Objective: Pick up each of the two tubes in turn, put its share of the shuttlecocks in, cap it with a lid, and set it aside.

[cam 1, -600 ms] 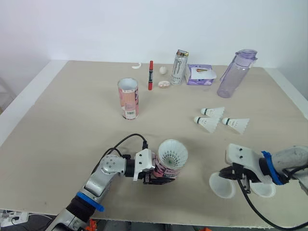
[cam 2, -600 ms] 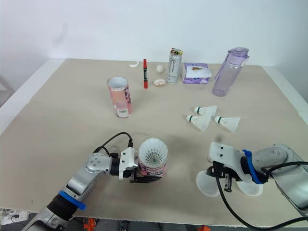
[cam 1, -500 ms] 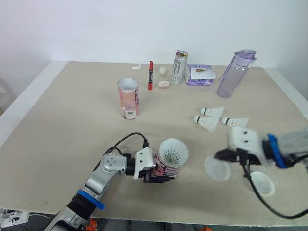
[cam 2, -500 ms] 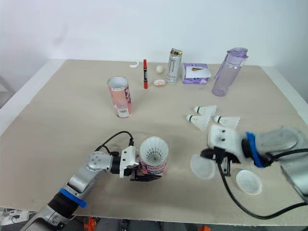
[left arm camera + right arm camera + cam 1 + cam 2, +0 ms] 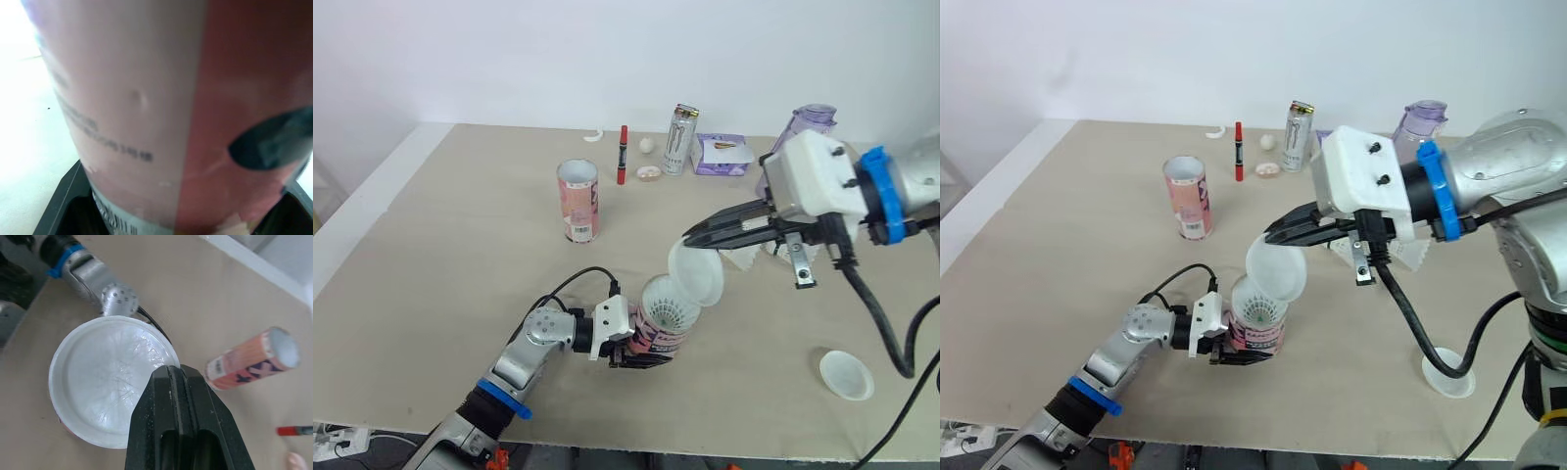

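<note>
Near the table's [image 5: 450,255] front edge, the left gripper [image 5: 631,348] is clamped round the pink tube [image 5: 658,338], shuttlecocks [image 5: 666,311] showing in its mouth. The right gripper [image 5: 690,235] is pinched tight on a clear lid [image 5: 697,277], tilted right over that mouth. The second tube [image 5: 577,201] stands upright further back.

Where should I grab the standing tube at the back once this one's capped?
Clamp the standing tube around its mid-body, coming in level from the near side. It stands upright on the table, so its round wall offers two opposite faces and its top stays free.
</note>
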Robot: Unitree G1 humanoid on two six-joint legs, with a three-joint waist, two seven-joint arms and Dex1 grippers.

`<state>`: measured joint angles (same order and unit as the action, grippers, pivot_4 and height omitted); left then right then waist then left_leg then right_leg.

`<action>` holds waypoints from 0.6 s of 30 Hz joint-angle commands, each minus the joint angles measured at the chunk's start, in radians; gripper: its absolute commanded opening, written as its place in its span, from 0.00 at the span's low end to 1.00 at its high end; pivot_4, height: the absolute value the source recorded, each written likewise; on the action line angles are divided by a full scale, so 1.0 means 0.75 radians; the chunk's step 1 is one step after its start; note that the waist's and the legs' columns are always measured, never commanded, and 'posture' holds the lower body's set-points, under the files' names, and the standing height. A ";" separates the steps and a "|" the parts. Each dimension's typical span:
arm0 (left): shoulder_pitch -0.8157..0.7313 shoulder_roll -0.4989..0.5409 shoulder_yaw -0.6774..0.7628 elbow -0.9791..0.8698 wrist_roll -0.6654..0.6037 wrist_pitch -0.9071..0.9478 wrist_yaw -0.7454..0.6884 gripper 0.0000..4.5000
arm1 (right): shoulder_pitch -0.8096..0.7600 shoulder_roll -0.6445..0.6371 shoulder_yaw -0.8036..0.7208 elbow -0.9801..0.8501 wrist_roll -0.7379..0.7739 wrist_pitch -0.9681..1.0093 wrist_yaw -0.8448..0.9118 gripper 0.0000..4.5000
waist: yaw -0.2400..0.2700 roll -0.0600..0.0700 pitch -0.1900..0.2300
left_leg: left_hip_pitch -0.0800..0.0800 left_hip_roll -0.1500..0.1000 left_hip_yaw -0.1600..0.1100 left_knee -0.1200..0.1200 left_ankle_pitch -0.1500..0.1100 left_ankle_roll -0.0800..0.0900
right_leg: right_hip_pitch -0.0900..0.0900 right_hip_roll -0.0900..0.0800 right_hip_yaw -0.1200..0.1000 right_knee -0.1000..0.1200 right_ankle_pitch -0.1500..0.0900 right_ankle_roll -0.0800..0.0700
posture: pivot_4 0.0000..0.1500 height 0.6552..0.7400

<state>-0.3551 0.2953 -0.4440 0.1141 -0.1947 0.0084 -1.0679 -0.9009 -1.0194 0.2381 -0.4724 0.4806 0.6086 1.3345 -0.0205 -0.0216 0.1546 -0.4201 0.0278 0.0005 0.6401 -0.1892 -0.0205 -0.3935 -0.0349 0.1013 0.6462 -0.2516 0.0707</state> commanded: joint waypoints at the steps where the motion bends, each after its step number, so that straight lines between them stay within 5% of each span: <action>1: 0.030 0.033 -0.027 0.109 0.109 0.062 0.054 0.62 | -0.016 -0.003 0.024 0.024 -0.084 -0.087 0.044 0.02 | 0.000 0.000 0.000 | 0.000 0.000 0.000 0.000 0.000 0.000 | 0.000 0.000 0.000 0.000 0.000 0.000 | 1.00 1.00; 18: 0.034 0.040 -0.011 0.114 0.106 0.071 0.077 0.62 | 0.002 0.030 0.062 0.034 -0.180 -0.207 0.111 0.02 | 0.000 0.000 0.000 | 0.000 0.000 0.000 0.000 0.000 0.000 | 0.000 0.000 0.000 0.000 0.000 0.000 | 1.00 1.00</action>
<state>-0.3522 0.2963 -0.4446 0.1121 -0.1946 0.0085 -1.0575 -0.8943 -1.0010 0.2739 -0.4490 0.3758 0.4856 1.3941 -0.0204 -0.0217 0.1546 -0.4202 0.0281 0.0006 0.6400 -0.1891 -0.0203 -0.3939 -0.0352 0.1010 0.6461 -0.2516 0.0707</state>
